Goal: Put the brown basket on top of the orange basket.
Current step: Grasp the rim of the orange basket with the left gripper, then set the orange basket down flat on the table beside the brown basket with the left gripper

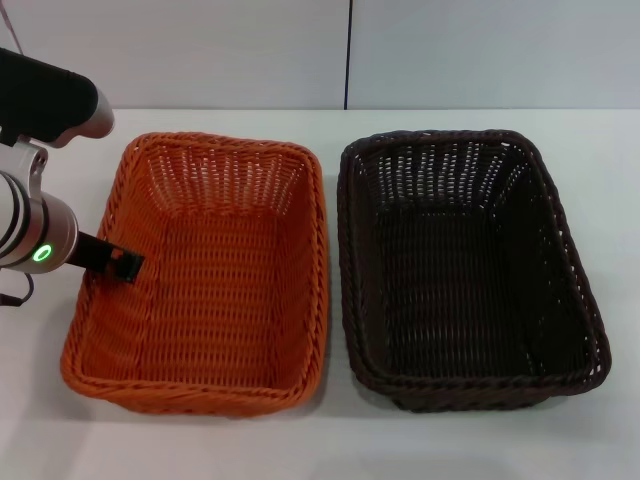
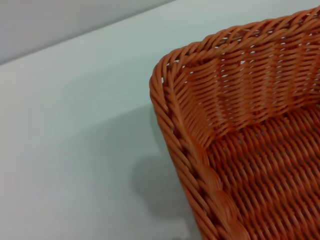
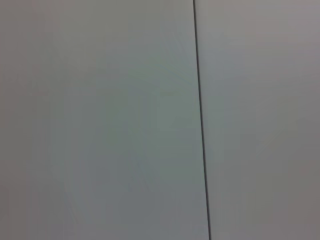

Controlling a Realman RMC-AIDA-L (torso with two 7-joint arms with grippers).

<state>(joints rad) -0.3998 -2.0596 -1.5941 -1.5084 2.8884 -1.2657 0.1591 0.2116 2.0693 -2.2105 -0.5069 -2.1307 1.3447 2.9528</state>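
The orange basket [image 1: 205, 275] stands on the white table at the left. The brown basket [image 1: 465, 265] stands beside it on the right, a small gap between them, both upright and empty. My left gripper [image 1: 115, 262] is at the orange basket's left rim, its black tip reaching just over the rim into the basket. The left wrist view shows one corner of the orange basket [image 2: 240, 145] with its braided rim. My right gripper is out of view.
The white table [image 1: 330, 440] has bare room in front of and behind the baskets. A pale wall with a dark vertical seam [image 1: 348, 55] stands behind the table. The right wrist view shows only that wall and seam [image 3: 201, 125].
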